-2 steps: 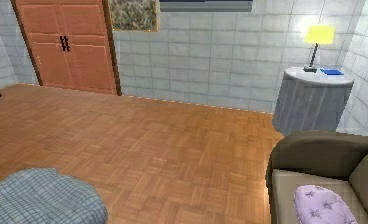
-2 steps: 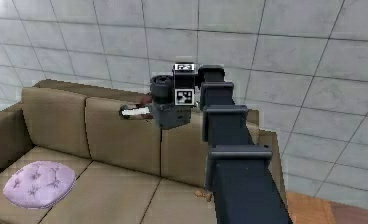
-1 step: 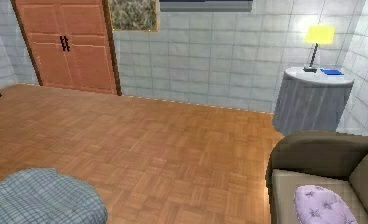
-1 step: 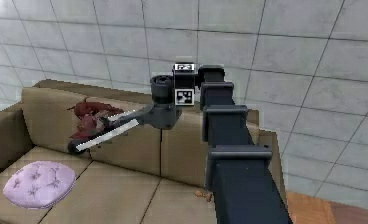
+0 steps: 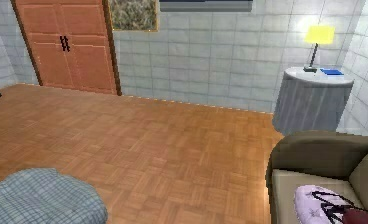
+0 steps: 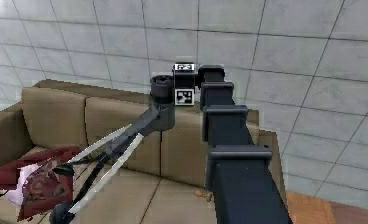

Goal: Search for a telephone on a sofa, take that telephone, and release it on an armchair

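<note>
Gripper: one dark gripper (image 6: 70, 196) stands at the far end of one dark square arm bar (image 6: 237, 170). We count two thin fingers (image 6: 112, 160), slanting toward the arm side view's lower left.
Gripper state: we cannot tell whether the fingers are apart or together. We also cannot tell whether they hold anything, since seat cushion and cloth lie behind the far end.
Markers: two small white squares with black marks (image 6: 182, 96) sit just right of the gripper's body.
Sofa: one brown upholstered sofa (image 6: 92, 115) stands with its back to the grey tiled wall (image 6: 292, 60).
Telephone: we cannot make one out by shape. One dark red thing (image 6: 44, 160) lies on one pink-and-white cloth (image 6: 34, 188) at the seat's end toward the arm side view's left, near the fingertips.
Side table: one grey round side table (image 5: 310, 100) stands near the sofa's armrest. Toward its top's back edge is one yellow-shaded lamp (image 5: 317, 36). At the edge toward the forward view's right lies one flat blue thing (image 5: 332, 72).
Door: one orange-brown wooden double door (image 5: 67, 45) has two leaves, with dark handles where they meet.
Wall picture: one framed picture (image 5: 133, 12).
Floor: the floor is wood parquet (image 5: 172, 140). One grey checked rounded upholstered shape (image 5: 42, 200) sits at the forward view's bottom left corner.
</note>
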